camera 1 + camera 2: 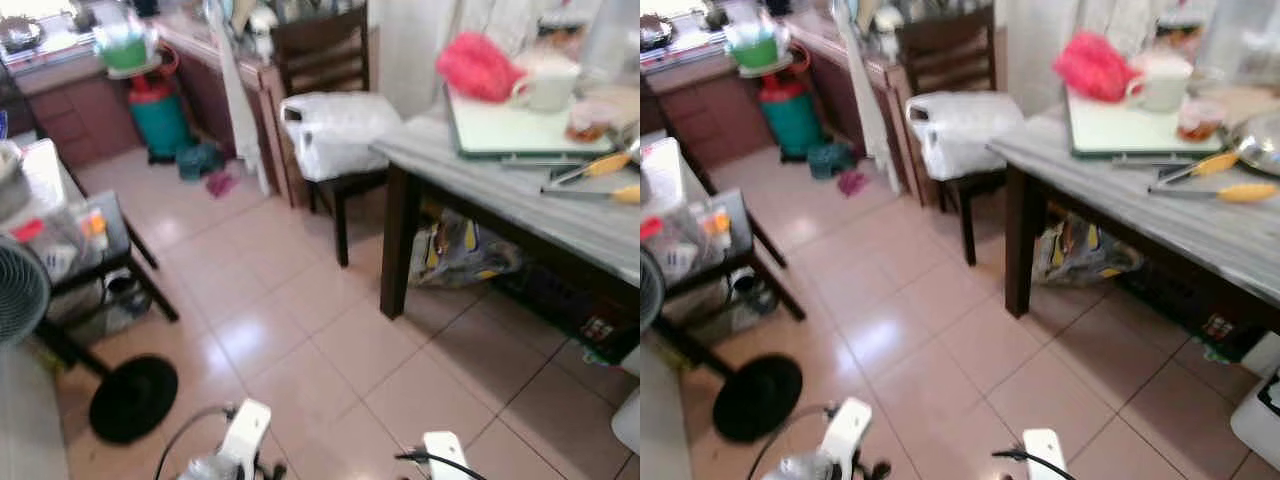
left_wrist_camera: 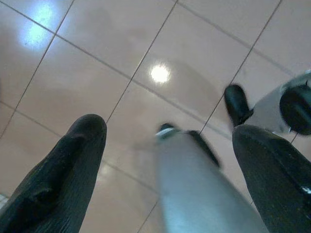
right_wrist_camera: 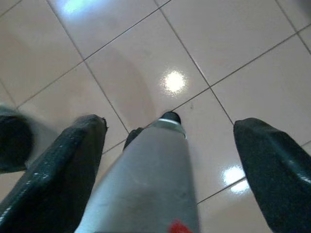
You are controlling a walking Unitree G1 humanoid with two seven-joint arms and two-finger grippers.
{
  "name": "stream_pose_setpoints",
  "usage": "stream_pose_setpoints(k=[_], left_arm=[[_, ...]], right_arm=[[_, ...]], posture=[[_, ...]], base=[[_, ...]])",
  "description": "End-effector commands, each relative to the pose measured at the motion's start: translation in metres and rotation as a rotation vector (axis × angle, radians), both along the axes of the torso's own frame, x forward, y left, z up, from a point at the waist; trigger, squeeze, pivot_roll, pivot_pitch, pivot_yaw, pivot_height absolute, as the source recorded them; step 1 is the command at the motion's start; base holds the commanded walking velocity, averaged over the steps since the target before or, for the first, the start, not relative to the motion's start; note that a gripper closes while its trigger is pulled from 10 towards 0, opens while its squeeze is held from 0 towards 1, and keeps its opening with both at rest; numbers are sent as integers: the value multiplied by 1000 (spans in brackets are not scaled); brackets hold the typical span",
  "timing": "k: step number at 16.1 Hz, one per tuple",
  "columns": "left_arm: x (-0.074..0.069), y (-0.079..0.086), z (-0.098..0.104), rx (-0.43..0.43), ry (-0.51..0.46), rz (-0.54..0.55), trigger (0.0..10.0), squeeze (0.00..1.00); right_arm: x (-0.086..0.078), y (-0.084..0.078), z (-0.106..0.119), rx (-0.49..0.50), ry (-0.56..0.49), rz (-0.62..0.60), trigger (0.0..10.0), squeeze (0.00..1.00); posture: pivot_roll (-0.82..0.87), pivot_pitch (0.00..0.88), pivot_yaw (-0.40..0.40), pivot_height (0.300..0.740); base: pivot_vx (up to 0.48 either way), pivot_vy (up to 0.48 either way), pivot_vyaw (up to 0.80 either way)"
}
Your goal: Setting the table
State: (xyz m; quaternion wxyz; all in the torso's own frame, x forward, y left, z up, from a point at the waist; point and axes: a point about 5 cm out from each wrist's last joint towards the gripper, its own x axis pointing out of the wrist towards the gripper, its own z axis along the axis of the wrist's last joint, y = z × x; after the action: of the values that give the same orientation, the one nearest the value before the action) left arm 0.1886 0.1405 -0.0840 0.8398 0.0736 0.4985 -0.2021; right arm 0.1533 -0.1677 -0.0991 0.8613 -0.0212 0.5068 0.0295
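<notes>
Worktop [image 1: 520, 195]: white mug [image 1: 545, 88] near far edge, contents unseen
Left tool [image 2: 165, 160]: fingers spread, empty
Right tool [image 3: 170, 160]: fingers spread, empty

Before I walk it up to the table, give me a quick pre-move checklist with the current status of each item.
1. Left gripper free: ok, fingers apart, holding nothing.
2. Right gripper free: ok, fingers apart, holding nothing.
3. Floor path to the table: ok, bare tiles ahead.
4. Side hazards: not ok, fan base close on the robot's left.
5. Chair clearance: not ok, white bag on the seat by the table corner.
6. Items to set: cannot tell; mug, tray and yellow-handled utensils lie there, blurred.
</notes>
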Motion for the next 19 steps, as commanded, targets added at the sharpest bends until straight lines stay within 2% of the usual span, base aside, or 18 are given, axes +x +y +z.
stream_pose_setpoints(k=[1, 7, 14, 19], left_arm=[[3, 15, 2, 42, -7, 7, 10000, 0], [4, 15, 2, 48, -11, 3, 10000, 0], [3, 16, 1, 16, -15, 112, 10000, 0], [4, 21, 3, -1, -27, 123, 10000, 0]], right_arm=[[-10, 11, -5, 24, 47, 5, 10000, 0], [-8, 11, -4, 17, 48, 21, 10000, 0], [3, 11, 0, -7, 42, 107, 10000, 0], [6, 17, 1, -8, 40, 129, 10000, 0]], posture=[[-139, 0, 99, 740], [-127, 0, 76, 740], [-64, 0, -5, 740], [-43, 0, -9, 740]], base=[[0, 480, 0], [0, 480, 0], [0, 480, 0], [0, 0, 0]])
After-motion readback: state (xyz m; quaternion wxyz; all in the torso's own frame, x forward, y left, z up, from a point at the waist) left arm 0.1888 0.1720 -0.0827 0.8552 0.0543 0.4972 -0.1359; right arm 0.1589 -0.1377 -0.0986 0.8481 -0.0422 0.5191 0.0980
